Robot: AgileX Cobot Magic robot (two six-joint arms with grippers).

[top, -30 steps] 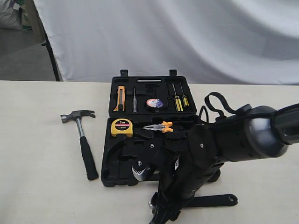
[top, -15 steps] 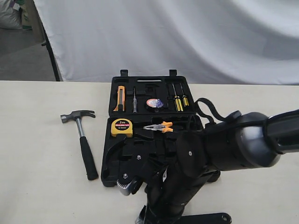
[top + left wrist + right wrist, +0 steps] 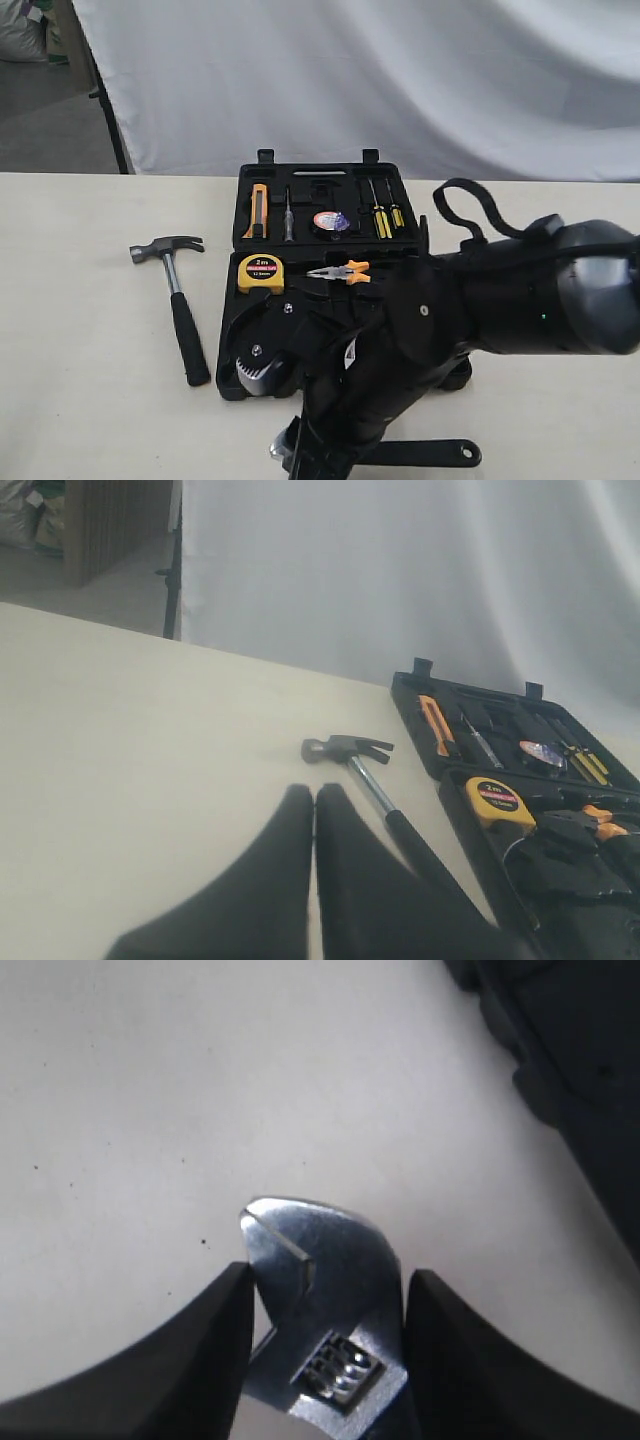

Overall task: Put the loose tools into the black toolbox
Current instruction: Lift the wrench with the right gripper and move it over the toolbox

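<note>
My right gripper (image 3: 330, 1272) is shut on the silver head of the adjustable wrench (image 3: 335, 1330), held just over the table in front of the black toolbox (image 3: 237, 200). The wrench's black handle (image 3: 425, 454) sticks out to the right under the right arm. The claw hammer (image 3: 176, 300) lies on the table left of the toolbox, head away from me. The blue-and-white tape roll (image 3: 331, 221) sits in a recess of the toolbox's far half. My left gripper (image 3: 313, 792) is shut and empty, above the table short of the hammer (image 3: 372, 780).
The open toolbox (image 3: 410, 695) holds a yellow tape measure (image 3: 260, 273), orange-handled pliers (image 3: 343, 271), an orange knife and screwdrivers. The right arm's bulk (image 3: 500, 300) covers the near half's right side. A white cloth hangs behind the table.
The right arm has swung left along the toolbox's front edge, carrying the wrench with it. The hammer and the toolbox have not moved.
</note>
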